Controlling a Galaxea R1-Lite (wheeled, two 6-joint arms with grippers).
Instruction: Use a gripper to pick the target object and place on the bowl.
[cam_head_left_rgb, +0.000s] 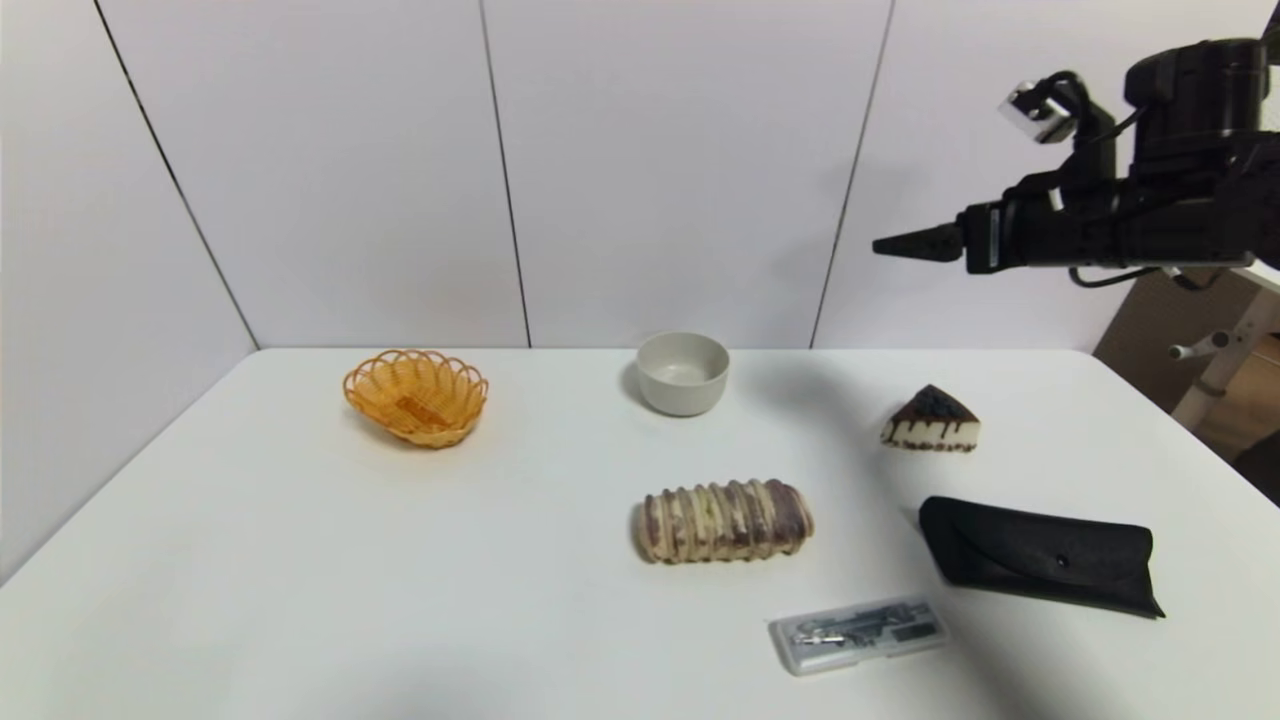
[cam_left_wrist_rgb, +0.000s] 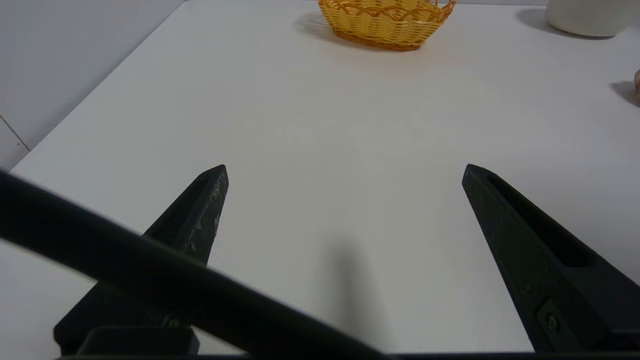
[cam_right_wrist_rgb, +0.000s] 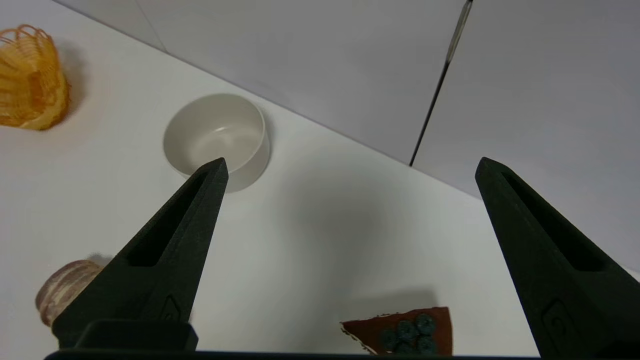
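The cake slice (cam_head_left_rgb: 931, 421), cream-sided with chocolate drips and blueberries on top, lies on the white table at the right; its top shows in the right wrist view (cam_right_wrist_rgb: 407, 331). The grey-white bowl (cam_head_left_rgb: 683, 372) stands empty at the back centre and shows in the right wrist view (cam_right_wrist_rgb: 217, 137). My right gripper (cam_head_left_rgb: 900, 245) hangs high above the table, over the cake slice, open and empty (cam_right_wrist_rgb: 350, 167). My left gripper (cam_left_wrist_rgb: 345, 167) is open and empty low over the table's left part; it is out of the head view.
An orange woven basket (cam_head_left_rgb: 417, 395) stands back left. A striped bread loaf (cam_head_left_rgb: 724, 520) lies at centre. A black case (cam_head_left_rgb: 1040, 567) and a clear plastic box (cam_head_left_rgb: 860, 632) lie front right. The table (cam_head_left_rgb: 300, 560) is walled at back and left.
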